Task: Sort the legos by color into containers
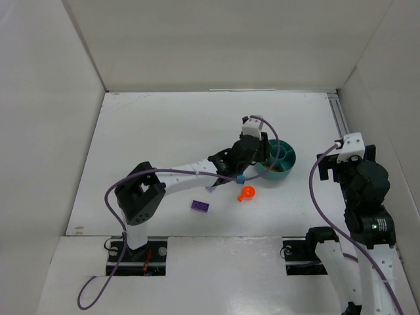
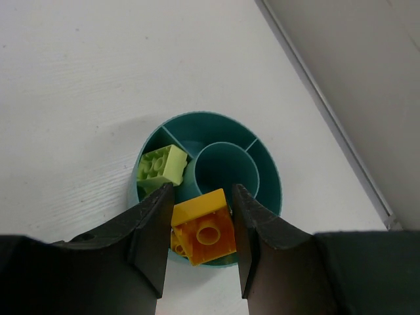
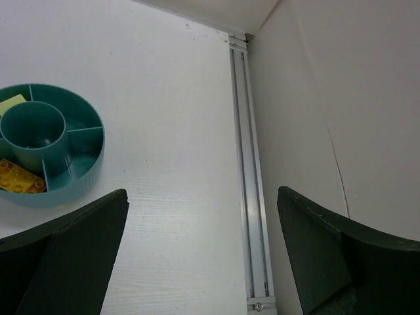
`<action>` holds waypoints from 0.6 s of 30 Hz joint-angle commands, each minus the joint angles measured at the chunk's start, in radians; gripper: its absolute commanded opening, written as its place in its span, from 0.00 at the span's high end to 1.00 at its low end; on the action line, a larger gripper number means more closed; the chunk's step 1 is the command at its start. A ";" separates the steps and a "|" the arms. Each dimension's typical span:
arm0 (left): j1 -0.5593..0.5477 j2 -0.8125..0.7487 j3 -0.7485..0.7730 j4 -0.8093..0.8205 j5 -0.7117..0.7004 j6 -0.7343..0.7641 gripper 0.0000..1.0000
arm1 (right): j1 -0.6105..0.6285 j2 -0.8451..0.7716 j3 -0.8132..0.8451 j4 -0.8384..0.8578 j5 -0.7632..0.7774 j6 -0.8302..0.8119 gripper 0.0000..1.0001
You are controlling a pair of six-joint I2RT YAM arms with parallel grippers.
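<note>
The round teal bowl (image 1: pixel 289 162) stands right of the table's middle. My left gripper (image 2: pixel 202 190) hangs over its near compartment, shut on a yellow brick (image 2: pixel 205 226) that is tilted with its hollow underside up. A second yellow brick (image 2: pixel 177 247) lies in the compartment beneath it. A light green brick (image 2: pixel 161 165) lies in the neighbouring compartment. A purple brick (image 1: pixel 201 206) and an orange piece (image 1: pixel 247 193) lie on the table near the left arm. My right gripper (image 3: pixel 202 197) is open and empty, right of the bowl (image 3: pixel 79 177).
White walls enclose the table on three sides. An aluminium rail (image 3: pixel 246 170) runs along the right wall. The bowl's centre cup (image 2: pixel 226 170) and its far compartments hold nothing. Purple cables loop off both arms.
</note>
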 commanded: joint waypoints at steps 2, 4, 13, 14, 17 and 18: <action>-0.024 0.003 0.016 0.216 -0.101 -0.020 0.94 | -0.004 0.012 0.024 -0.004 0.023 0.016 0.00; -0.035 0.014 0.005 0.239 -0.136 -0.046 0.94 | -0.004 0.021 0.024 -0.004 0.023 0.016 0.00; -0.109 0.089 0.030 0.302 -0.351 -0.052 0.93 | -0.004 0.021 0.024 -0.004 0.023 0.016 0.00; -0.121 0.089 0.021 0.302 -0.368 -0.052 0.93 | -0.004 0.021 0.024 -0.004 0.023 0.016 0.00; -0.121 0.089 0.001 0.322 -0.378 -0.061 0.93 | -0.004 0.021 0.024 -0.004 0.023 0.016 0.00; -0.121 0.089 -0.009 0.334 -0.378 -0.072 0.91 | -0.004 0.021 0.024 -0.004 0.023 0.016 0.00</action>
